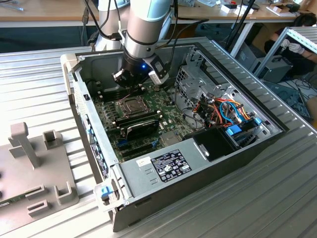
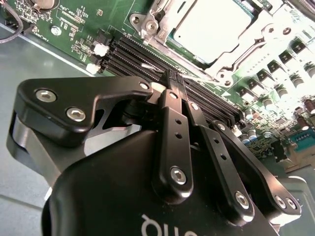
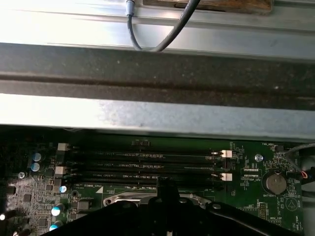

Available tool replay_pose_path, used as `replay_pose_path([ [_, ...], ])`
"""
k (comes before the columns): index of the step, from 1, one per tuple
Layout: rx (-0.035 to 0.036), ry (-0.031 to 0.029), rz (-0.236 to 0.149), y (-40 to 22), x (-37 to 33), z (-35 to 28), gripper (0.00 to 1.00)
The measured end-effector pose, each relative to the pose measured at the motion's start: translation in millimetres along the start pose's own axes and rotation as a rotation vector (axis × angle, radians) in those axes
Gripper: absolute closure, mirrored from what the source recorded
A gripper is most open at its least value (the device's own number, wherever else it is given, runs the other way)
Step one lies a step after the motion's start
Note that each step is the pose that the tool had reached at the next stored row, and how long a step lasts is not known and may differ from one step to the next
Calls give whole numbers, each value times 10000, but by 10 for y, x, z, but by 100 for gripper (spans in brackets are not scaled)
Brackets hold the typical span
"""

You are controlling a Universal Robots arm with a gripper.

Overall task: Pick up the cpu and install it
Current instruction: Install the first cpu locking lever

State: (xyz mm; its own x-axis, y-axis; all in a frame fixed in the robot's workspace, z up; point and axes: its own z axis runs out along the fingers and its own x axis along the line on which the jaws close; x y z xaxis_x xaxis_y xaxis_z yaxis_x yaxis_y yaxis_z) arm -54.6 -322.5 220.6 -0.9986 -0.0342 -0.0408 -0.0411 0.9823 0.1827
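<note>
Silver-grey cpu [image 2: 211, 27] lies flat within the socket frame [image 2: 224, 69] on the motherboard [image 2: 64, 29]. The end effector [image 2: 171, 78], fingers pressed together on nothing, hangs over the memory slots [image 2: 128, 55]. In the exterior view the cpu lies near, at 6 o'clock from it.

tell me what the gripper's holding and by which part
Nothing: the gripper is shut on nothing above the memory slots; the cpu lies in its socket.

Bright light glares off the ribbed table [image 1: 39, 79], the case wall [image 3: 147, 118] washes out, the motherboard [image 3: 246, 157] lies dim.
</note>
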Motion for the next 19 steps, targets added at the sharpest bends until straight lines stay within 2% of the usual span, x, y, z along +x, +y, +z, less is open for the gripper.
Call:
replay_pose_path([
  [11, 109, 7, -4, -11, -9, 56, 89],
  [15, 117, 4, -7, -12, -13, 64, 89],
  [18, 246, 12, -11, -17, -21, 87, 89],
  [19, 247, 13, -11, -18, -20, 87, 89],
])
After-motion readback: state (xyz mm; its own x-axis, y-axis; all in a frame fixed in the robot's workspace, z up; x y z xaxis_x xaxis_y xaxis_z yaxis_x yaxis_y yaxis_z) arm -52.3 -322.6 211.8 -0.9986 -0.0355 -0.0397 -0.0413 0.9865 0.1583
